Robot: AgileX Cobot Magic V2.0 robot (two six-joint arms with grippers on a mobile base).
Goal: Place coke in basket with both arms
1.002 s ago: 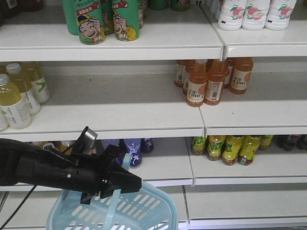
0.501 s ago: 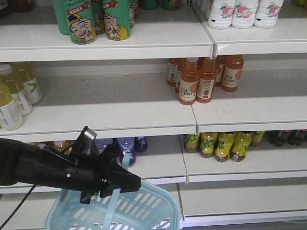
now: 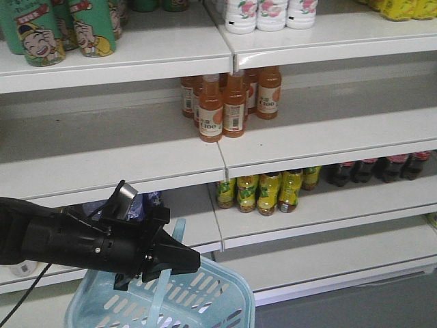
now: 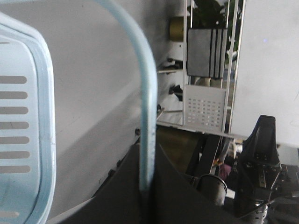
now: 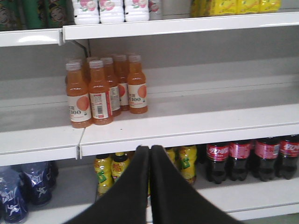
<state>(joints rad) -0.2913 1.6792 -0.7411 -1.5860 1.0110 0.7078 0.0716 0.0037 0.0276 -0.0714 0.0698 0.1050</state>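
left gripper (image 3: pixel 184 262) pinching handle (image 4: pixel 147 116), basket (image 3: pixel 225 304) below

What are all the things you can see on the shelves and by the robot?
Green cartoon-face cans: several, green, top shelf left.
White peach-label bottles: at least three, white, top shelf.
Yellow packs: count unclear, yellow, top shelf right.
Orange juice bottles: at least six, orange, middle shelf.
Yellow-green bottles: about five, lower shelf.
Dark red-label cola bottles: four, lower shelf right.
Dark blue bottles: a few, lower shelf left.
Light blue slotted plastic basket: one, bottom left.
Left fingers: black, shut on the basket's handle.
Right fingers: black, shut, empty.
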